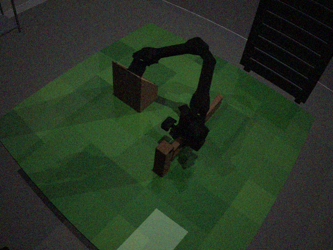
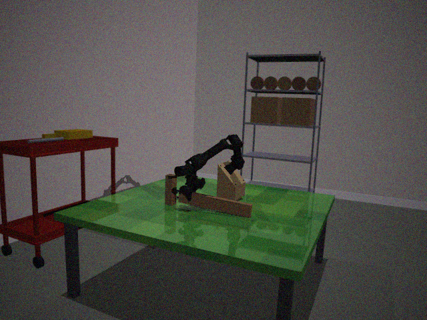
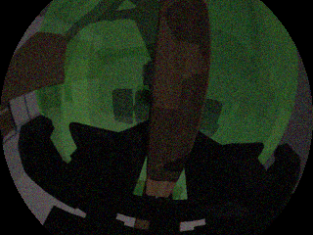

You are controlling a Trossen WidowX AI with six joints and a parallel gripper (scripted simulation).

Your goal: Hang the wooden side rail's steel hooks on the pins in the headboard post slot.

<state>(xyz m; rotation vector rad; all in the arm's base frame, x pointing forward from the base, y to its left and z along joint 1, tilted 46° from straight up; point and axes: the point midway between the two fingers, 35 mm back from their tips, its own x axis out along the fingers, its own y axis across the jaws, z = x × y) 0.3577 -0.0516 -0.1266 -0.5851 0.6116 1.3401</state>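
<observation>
The wooden side rail runs away from the headboard post. Its far end looks low at the table; whether it touches is hard to tell. Its near end is close beside the post, apparently slightly raised. The upright wooden post stands on the green table. My gripper points down and is shut on the rail near its post end. The steel hooks, the slot and the pins cannot be made out in the dark views, so whether they meet is hidden.
A tall wooden block with a sloping top stands by the arm's base. A red cart, a metal shelf and a dark slatted cabinet stand off the table.
</observation>
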